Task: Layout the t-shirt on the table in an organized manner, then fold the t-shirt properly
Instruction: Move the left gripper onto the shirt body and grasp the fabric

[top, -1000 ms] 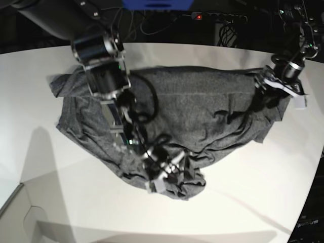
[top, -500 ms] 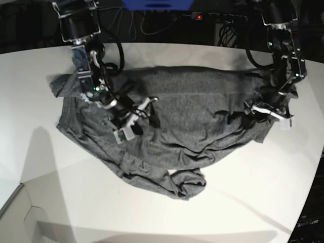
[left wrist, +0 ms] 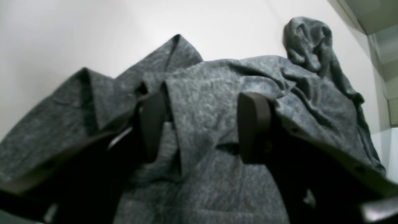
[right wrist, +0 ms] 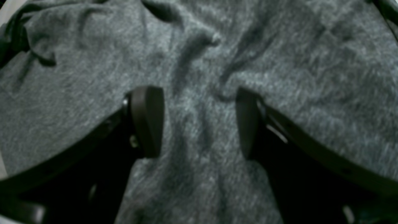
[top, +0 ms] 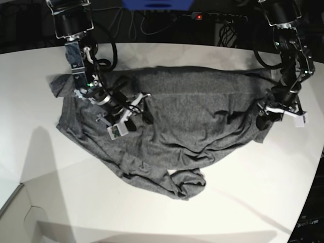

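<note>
While the t-shirt [top: 192, 116] lies spread but rumpled across the middle of the table [top: 61, 197], both arms sit over it at opposite ends. Shirt: dark grey knit, wrinkled; one bunched lobe at its near edge, another crumpled bit at the far L corner in base view.

R gripper [top: 124, 114] is over the shirt's L-centre part in base view. Wrist cam: fingers [right wrist: 146, 121] spread apart, nothing between them but flat cloth underneath; whether the tips touch the fabric can't be told (blurred). Not gripping anything.

L gripper [top: 277, 112] is at the shirt's R edge in base view, near the table's curved rim. Wrist cam: fingers [left wrist: 252, 124] apart, w/ a raised fold of cloth standing in the gap. L-hand finger looks tucked against or under a fold; other finger has cloth draped beside it. Jaws not pressed together on it, so reads as released/open, fabric loose between. A twisted sleeve-like bit [left wrist: 311, 46] lies beyond on white tabletop.
</note>
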`<state>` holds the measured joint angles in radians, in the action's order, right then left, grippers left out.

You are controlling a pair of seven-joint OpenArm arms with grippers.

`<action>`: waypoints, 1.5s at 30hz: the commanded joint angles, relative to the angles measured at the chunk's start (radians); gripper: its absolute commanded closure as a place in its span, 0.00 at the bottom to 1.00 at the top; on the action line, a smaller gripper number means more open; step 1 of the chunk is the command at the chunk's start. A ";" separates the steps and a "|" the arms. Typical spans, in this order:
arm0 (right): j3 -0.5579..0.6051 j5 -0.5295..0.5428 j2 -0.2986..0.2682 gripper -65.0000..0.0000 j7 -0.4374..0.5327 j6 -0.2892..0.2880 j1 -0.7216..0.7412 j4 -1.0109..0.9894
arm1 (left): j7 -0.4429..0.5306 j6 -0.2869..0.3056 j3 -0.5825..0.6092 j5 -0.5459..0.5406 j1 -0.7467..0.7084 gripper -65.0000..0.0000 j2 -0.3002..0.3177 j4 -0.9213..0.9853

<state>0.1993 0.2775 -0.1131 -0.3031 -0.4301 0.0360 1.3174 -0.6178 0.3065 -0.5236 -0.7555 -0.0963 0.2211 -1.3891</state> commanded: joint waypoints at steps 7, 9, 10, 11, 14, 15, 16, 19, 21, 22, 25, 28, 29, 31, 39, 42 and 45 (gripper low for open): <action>-0.002 0.013 0.000 0.43 0.025 -0.009 0.014 0.018 | 0.012 0.009 0.001 -0.011 0.059 0.44 -0.007 0.086; -0.002 0.013 0.000 0.43 0.025 -0.009 0.012 0.018 | 0.012 0.013 0.001 -0.011 0.068 0.44 -0.010 0.110; -0.002 0.013 0.000 0.43 0.025 -0.009 0.006 0.018 | 0.012 0.015 0.001 -0.011 0.068 0.44 -0.012 0.116; -0.002 0.013 0.000 0.43 0.025 -0.009 0.003 0.018 | 0.012 0.016 0.001 -0.011 0.069 0.44 -0.012 0.118; -0.002 0.013 -0.001 0.43 0.025 -0.009 0.000 0.018 | 0.011 0.018 0.013 -0.016 0.073 0.44 -0.013 0.115; -0.002 0.013 -0.001 0.43 0.025 -0.009 0.000 0.018 | 0.011 0.018 0.033 -0.019 0.073 0.45 -0.013 0.113; -0.002 0.013 -0.001 0.43 0.025 -0.009 0.000 0.018 | 0.011 0.018 0.050 -0.019 0.073 0.45 -0.012 0.112; -0.002 0.013 -0.001 0.43 0.025 -0.009 0.000 0.018 | 0.011 0.018 0.090 -0.019 0.068 0.56 -0.009 0.086; -0.002 0.013 -0.001 0.43 0.025 -0.009 0.000 0.018 | 0.011 0.018 0.098 -0.019 0.066 0.70 -0.012 0.061; -0.002 0.013 -0.001 0.43 0.025 -0.009 0.000 0.018 | 0.011 0.018 0.099 -0.019 0.066 0.78 -0.012 0.049; -0.002 0.013 -0.001 0.43 0.025 -0.009 0.000 0.018 | 0.009 0.010 0.099 -0.019 0.046 1.00 -0.013 -0.006; -0.002 0.013 -0.001 0.43 0.025 -0.009 -0.002 0.018 | 0.009 0.010 0.096 -0.019 0.002 0.98 -0.013 -0.109; -0.002 0.013 -0.001 0.43 0.025 -0.009 -0.002 0.017 | 0.009 0.013 0.098 -0.019 -0.013 0.99 -0.013 -0.146; -0.002 0.013 -0.001 0.43 0.025 -0.009 -0.002 0.017 | 0.009 0.016 0.099 -0.019 -0.049 1.00 -0.013 -0.213; -0.002 0.013 0.000 0.43 0.025 -0.009 -0.002 0.017 | 0.011 0.018 0.194 -0.011 -0.155 1.00 -0.032 -0.355; -0.002 0.013 0.000 0.43 0.025 -0.009 -0.002 0.017 | 0.011 0.018 0.299 -0.011 -0.194 1.00 -0.022 -0.381; -0.002 0.013 0.000 0.43 0.025 -0.009 -0.002 0.017 | 0.011 0.018 0.369 -0.011 -0.231 1.00 0.011 -0.398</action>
<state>0.1989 0.2775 -0.1131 -0.3031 -0.4297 0.0189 1.3167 -0.6319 0.3222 -0.1448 -0.7547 -0.3332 0.2195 -1.7657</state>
